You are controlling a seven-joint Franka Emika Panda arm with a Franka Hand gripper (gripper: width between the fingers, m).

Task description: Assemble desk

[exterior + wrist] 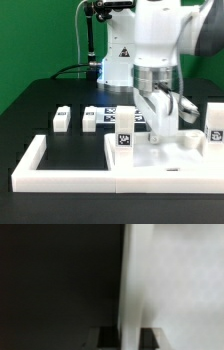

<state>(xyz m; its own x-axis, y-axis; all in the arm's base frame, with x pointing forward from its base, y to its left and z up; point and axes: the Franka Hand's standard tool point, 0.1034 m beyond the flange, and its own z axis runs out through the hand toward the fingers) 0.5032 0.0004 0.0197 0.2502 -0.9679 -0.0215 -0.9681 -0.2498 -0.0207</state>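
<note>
Green backdrop (pixel 40 40) and a black bench (pixel 30 110) frame the work, and the white U-shaped border rail (pixel 70 180) lies along the bench's front. The tabletop panel (pixel 175 155) lies inside the border rail, close against its long front bar. Two tagged legs stand loose on the bench beyond the rail's open side.

By my reading this is a middle step: the panel is being taken in hand so it can be turned, and two tagged legs already stand on the panel's corners. The next move calls for a firm hold on the panel's edge and a steady turn that swings the panel round.

The tool (pixel 160 125) is down on the panel, inside the rail. In the wrist view its fingers (pixel 107 336) stand close together with only a narrow gap, and the panel's pale edge runs straight between them (dark bench to one side, white plastic to the other). They look pinched onto that edge, though the blur hides the contact itself.
</note>
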